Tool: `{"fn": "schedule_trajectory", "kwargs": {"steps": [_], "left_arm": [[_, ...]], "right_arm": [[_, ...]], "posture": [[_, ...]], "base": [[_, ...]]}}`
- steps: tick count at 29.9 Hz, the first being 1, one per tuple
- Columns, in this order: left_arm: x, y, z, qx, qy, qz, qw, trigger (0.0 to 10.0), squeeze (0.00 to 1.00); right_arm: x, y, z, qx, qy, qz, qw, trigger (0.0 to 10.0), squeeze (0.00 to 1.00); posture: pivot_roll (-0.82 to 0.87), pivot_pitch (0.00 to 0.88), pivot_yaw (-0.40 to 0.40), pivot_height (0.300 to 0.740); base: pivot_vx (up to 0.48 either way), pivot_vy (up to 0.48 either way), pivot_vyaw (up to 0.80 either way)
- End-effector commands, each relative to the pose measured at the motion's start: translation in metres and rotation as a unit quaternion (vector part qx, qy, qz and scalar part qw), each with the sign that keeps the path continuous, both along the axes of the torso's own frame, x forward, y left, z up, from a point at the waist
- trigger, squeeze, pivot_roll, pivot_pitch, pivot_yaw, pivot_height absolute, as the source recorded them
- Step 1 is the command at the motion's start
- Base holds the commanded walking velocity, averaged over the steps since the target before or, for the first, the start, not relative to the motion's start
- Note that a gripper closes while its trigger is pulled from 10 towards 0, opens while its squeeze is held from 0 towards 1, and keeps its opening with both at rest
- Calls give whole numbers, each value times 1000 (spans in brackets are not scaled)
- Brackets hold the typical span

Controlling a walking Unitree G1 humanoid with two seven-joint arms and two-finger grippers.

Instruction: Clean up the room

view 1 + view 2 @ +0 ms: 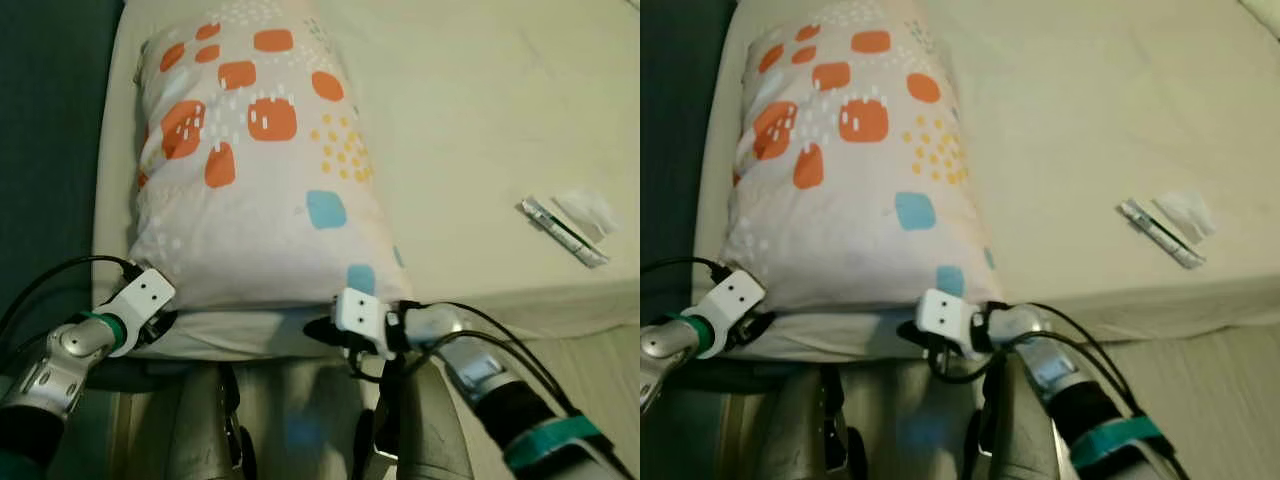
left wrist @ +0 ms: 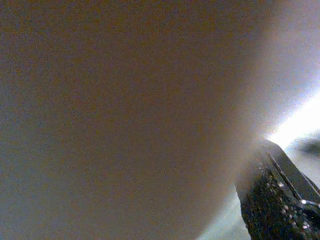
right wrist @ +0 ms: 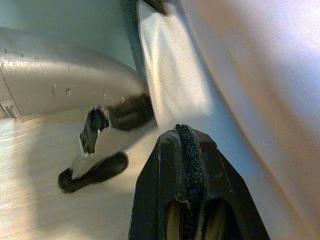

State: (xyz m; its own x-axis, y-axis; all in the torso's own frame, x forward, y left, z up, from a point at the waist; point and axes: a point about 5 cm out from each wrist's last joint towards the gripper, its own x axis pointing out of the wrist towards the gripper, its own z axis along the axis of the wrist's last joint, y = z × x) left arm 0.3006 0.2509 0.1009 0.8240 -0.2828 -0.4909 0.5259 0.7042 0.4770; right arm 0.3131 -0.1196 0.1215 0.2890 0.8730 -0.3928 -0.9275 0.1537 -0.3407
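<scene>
The room is dim and warm-toned, the head views soft and grainy. The bed [image 1: 480,120] is evenly lit, with shadow pooling below its near edge. The left wrist view is a brown blur, glaring white at one side; the right wrist view is sharper, with the pillow [image 3: 260,75] out of focus.

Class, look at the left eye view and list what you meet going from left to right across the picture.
Left hand at the pillow's near corner → patterned pillow → right hand at the pillow's near edge → bare bed sheet → small wrapper with crumpled white paper beside it.
</scene>
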Motion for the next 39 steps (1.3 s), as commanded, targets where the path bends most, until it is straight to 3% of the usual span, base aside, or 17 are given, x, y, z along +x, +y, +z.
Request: {"fn": "schedule_trajectory", "kwargs": {"steps": [1, 3, 4, 6, 8, 10, 12, 16, 19, 21, 22, 23, 26, 28, 31, 35, 39], "left_arm": [[-21, -16, -2, -43, 49, -66, 996, 10000, 0], [-45, -33, 15, -93, 67, -122, 986, 10000, 0], [-45, -33, 15, -93, 67, -122, 986, 10000, 0], [-62, -41, 26, -113, 72, -149, 980, 10000, 0], [-82, -51, 43, -142, 65, -167, 973, 10000, 0], [-88, -54, 47, -153, 64, -172, 971, 10000, 0], [-97, -64, 61, -187, 38, -174, 966, 10000, 0], [-92, -73, 73, -219, -6, -165, 962, 10000, 0], [-80, -85, 93, -265, -59, -146, 951, 10000, 0], [-77, -91, 105, -285, -86, -150, 943, 10000, 0], [-76, -94, 113, -302, -97, -155, 936, 10000, 0], [-76, -94, 113, -302, -97, -155, 936, 10000, 0], [-70, -98, 127, -325, -129, -145, 925, 10000, 0], [-69, -98, 128, -326, -134, -139, 925, 10000, 0], [-41, -94, 135, -284, -233, -47, 929, 10000, 0], [-28, -91, 150, -198, -341, 3, 919, 10000, 0], [-21, -81, 142, -236, -312, 66, 918, 10000, 0]], "right_arm": [[-6, -13, 5, 26, 28, -7, 999, 10000, 0], [-14, -30, 16, 57, 44, -25, 997, 10000, 0], [-14, -30, 16, 57, 44, -25, 997, 10000, 0], [-23, -40, 20, 68, 52, -29, 996, 10000, 0], [-43, -53, 18, 78, 70, -42, 994, 10000, 0], [-49, -57, 17, 81, 78, -46, 993, 10000, 0], [-69, -60, 14, 120, 107, -71, 984, 10000, 0], [-74, -54, 17, 187, 122, -105, 969, 10000, 0], [-66, -42, 25, 300, 129, -177, 929, 10000, 0], [-66, -34, 28, 347, 138, -193, 908, 10000, 0], [-63, -31, 30, 378, 138, -217, 889, 10000, 0], [-63, -31, 30, 378, 138, -217, 889, 10000, 0], [-54, -26, 34, 435, 130, -274, 848, 10000, 0], [-53, -26, 34, 440, 129, -280, 843, 10000, 0], [-39, -13, 44, 474, 109, -309, 817, 10000, 0], [-28, -7, 65, 502, 55, -337, 795, 10000, 0], [-18, -15, 68, 491, 8, -411, 768, 10000, 0]], "posture": [[93, 276, 40, 570], [100, 276, 43, 570], [100, 276, 43, 570], [108, 276, 46, 570], [116, 274, 44, 570], [116, 274, 44, 570], [119, 270, 38, 570], [118, 254, 35, 570], [107, 226, 35, 570], [105, 219, 36, 570], [100, 206, 39, 570], [100, 206, 39, 570], [103, 188, 41, 570], [104, 184, 43, 570], [99, 151, 51, 570], [97, 130, 52, 570], [88, 95, 44, 589]], "base": [[0, 0, 0], [0, 0, 0], [0, 0, 0], [0, 0, 0], [0, 0, 0], [0, 0, 0], [0, 0, 0], [0, 0, 0], [0, 0, 0], [0, 0, 0], [0, 0, 0], [0, 0, 0], [0, 0, 0], [0, 0, 0], [0, 0, 0], [0, 0, 0], [0, 0, 0]]}}
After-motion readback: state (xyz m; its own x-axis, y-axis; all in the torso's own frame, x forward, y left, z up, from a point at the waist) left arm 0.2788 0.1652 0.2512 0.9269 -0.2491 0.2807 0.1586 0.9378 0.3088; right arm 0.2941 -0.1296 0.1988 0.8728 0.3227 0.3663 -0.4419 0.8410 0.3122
